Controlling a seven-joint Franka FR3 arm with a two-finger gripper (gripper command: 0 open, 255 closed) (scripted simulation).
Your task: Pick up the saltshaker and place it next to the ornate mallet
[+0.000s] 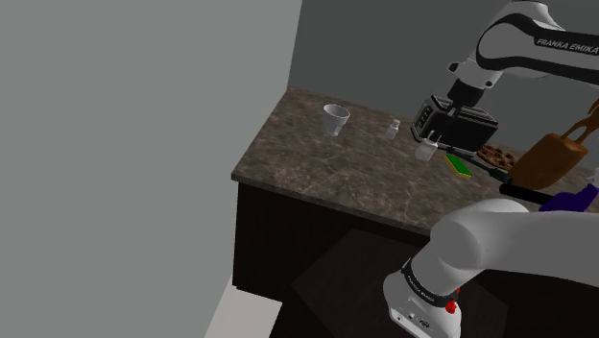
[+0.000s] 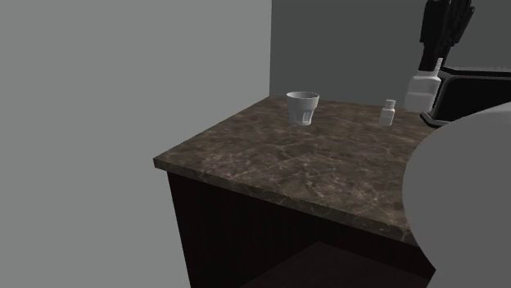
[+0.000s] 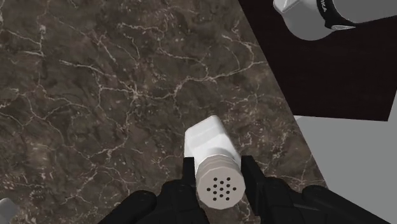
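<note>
The claw [image 3: 219, 168] is pinching the shaker [image 3: 208, 139], holding it just beside the toaster [image 1: 467, 126], over the bench [image 1: 326, 173]. The grasp is looking done; carrying it to the mallet and setting it down are remaining.

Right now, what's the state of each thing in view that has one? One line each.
saltshaker: clasped between the jaws, holed cap facing the wrist camera.
gripper: shut on the saltshaker.
cup: upright, mouth up, standing on the counter.
small bottle: upright on the counter, apart from the gripper.
</note>
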